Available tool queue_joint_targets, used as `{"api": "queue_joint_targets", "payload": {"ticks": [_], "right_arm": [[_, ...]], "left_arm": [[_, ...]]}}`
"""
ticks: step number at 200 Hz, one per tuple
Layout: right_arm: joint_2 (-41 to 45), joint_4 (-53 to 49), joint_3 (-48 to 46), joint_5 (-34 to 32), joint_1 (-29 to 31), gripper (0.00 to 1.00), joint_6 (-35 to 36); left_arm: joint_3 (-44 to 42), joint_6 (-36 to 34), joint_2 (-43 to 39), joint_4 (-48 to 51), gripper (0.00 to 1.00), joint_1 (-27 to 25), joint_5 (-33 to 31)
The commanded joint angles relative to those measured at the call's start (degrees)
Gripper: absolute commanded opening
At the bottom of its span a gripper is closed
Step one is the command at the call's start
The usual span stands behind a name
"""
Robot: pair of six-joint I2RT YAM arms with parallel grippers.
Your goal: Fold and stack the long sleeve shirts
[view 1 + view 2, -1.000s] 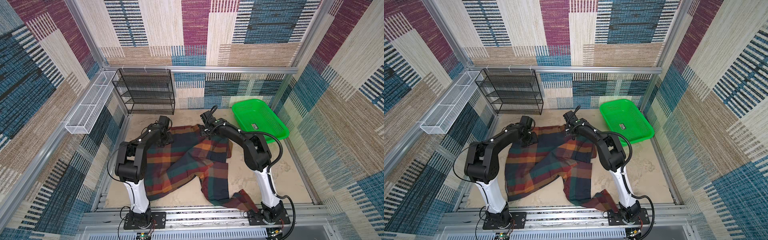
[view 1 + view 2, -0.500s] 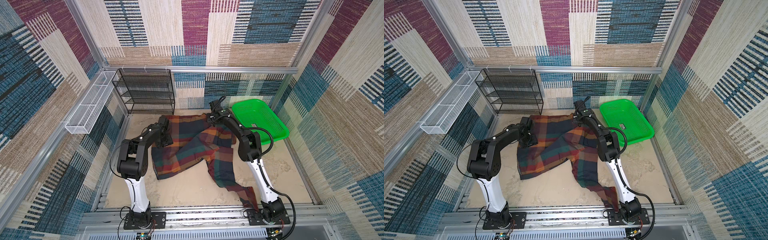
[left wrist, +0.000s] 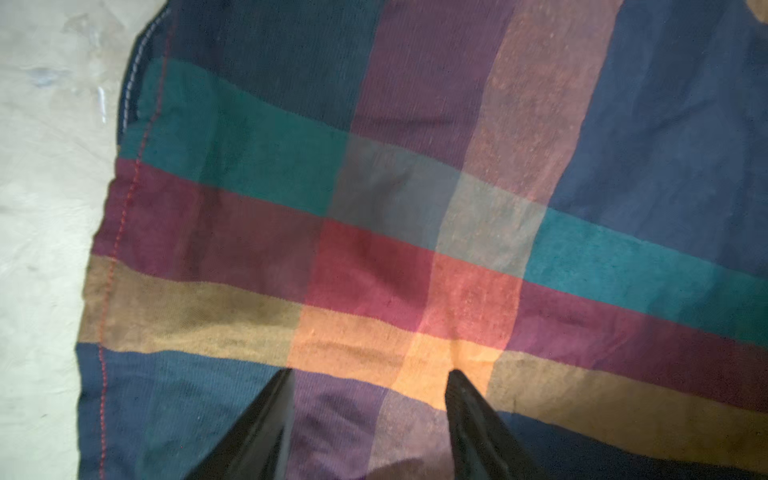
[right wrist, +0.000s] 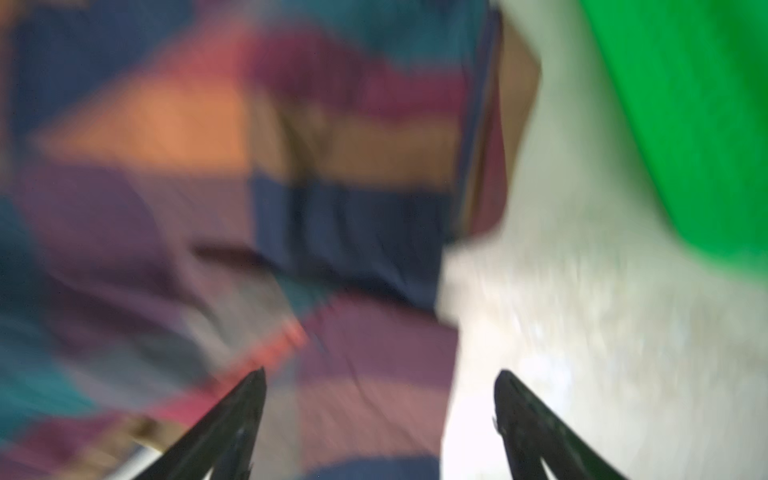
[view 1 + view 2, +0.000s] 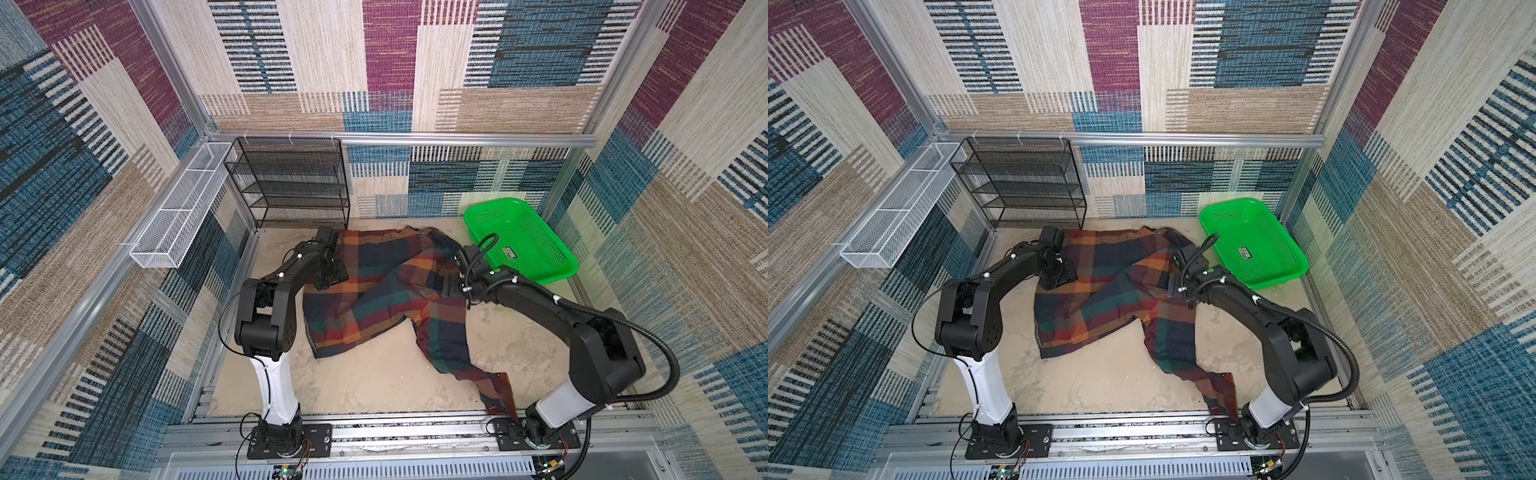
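The plaid shirt (image 5: 374, 291) is lying crumpled and unfolded on the sandy table (image 5: 374, 386), toward the back, between the two arms. Its body is spreading from the far edge toward the middle, with one layer flopping diagonally over another. One long sleeve (image 5: 478, 376) is trailing toward the front and ending just beside the right arm's base.

The left tool (image 5: 328, 272) is sitting low over the shirt's left edge. In its wrist view the two dark fingers (image 3: 266, 424) are standing apart with flat checked cloth showing between them and nothing pinched. Whether the tips are touching the cloth, I cannot tell.

The right tool (image 5: 452, 286) is hanging over the shirt's right edge, near the green basket (image 5: 523, 232). Its wrist picture is coming out badly blurred, yet the fingers (image 4: 232, 419) are plainly spreading wide, one over cloth and one over bare table, gripping nothing.

A black mesh rack (image 5: 291, 183) is standing against the back wall, behind the left tool.
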State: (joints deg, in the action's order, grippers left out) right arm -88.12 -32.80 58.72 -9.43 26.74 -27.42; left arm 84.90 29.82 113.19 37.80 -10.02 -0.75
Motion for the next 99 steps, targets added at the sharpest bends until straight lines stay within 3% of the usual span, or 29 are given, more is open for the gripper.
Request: {"api": "queue_joint_targets", "payload": {"ticks": [1,34,61,99], "right_arm": [[4.0,3.7,-7.9,0.2,2.2,0.86,-5.3],[3.5,5.3,-16.2,1.5,6.8,0.80,-9.4],[9.7,2.1,-19.6,1.4,12.0,0.80,-13.6],[10.5,3.7,-23.3,8.8,18.8,0.75,-17.8]], "left_arm": [[-1.0,-0.5,-1.0,0.4,0.62,0.3,1.9],[-1.7,0.2,-2.8,0.6,0.62,0.4,3.1],[-3.4,1.3,-7.2,1.4,0.63,0.6,3.3],[-9.4,4.9,-16.5,2.6,0.65,0.7,4.1]]}}
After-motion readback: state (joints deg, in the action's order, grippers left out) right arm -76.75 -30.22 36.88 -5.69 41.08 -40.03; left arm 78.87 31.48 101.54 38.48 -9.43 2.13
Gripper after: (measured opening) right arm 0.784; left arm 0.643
